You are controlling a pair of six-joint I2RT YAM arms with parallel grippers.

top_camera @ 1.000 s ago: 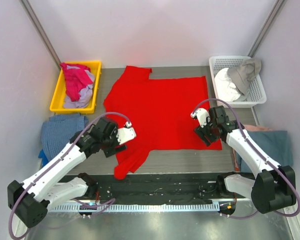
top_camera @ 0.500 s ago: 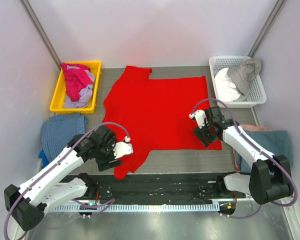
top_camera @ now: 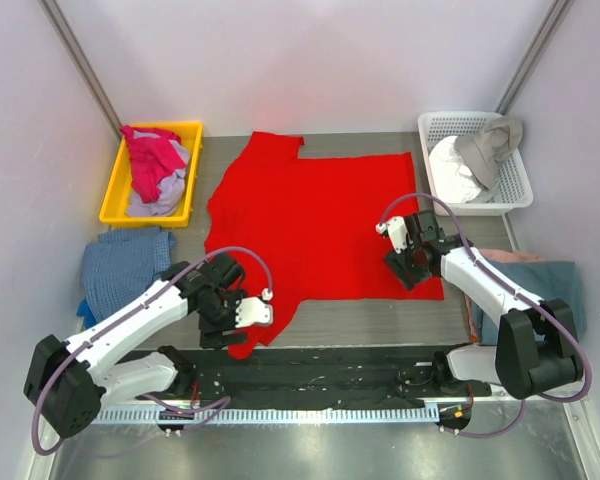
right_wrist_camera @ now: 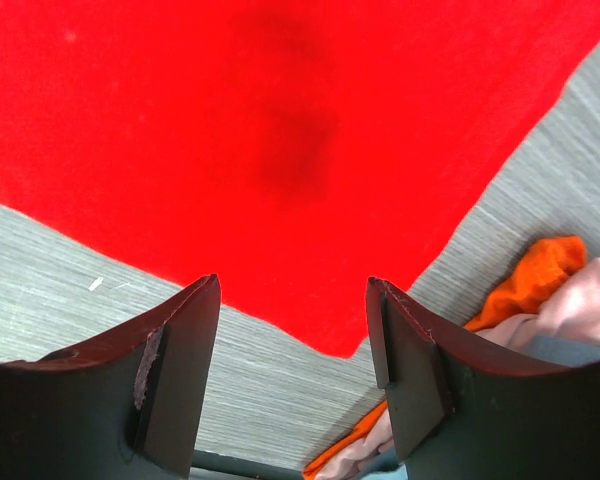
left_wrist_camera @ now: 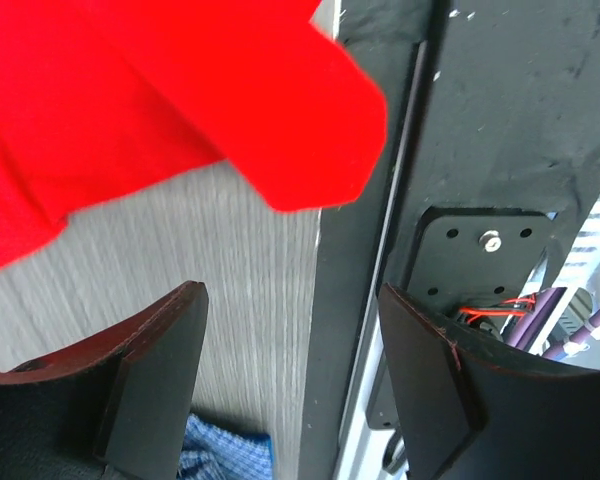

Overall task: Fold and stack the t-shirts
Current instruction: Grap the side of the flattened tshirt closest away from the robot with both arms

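Judged the step as the 1st fold of the red shirt (top_camera: 310,220), not yet begun. Found it spread flat mid-surface (top_camera: 340,318), lying sideways: neck to the left, hem to the right, 1 sleeve far, 1 near. Saw the near sleeve (left_wrist_camera: 300,120) reach the near edge, tip over the black strip (left_wrist_camera: 480,120) there.

Found the left claw (left_wrist_camera: 290,292) wide and holding nothing, low at the near left, just beside that sleeve. Saw the sleeve tip ahead of the jaws and apart from them, with bare surface between.

Found the right claw (right_wrist_camera: 292,285) wide too, and empty, above the near-right hem corner (right_wrist_camera: 330,320). Saw that corner framed between the 2 fingers. Could not tell whether touching the cloth.

Reckoned the next move called for both claws to drop onto the shirt's near edge, pinch sleeve and corner, then lift and carry that edge toward the far side in step, so as to keep the cloth from bunching.

Noted other shirts (top_camera: 152,165), pink and lavender, bundled in the yellow tray (top_camera: 145,220) at far left.
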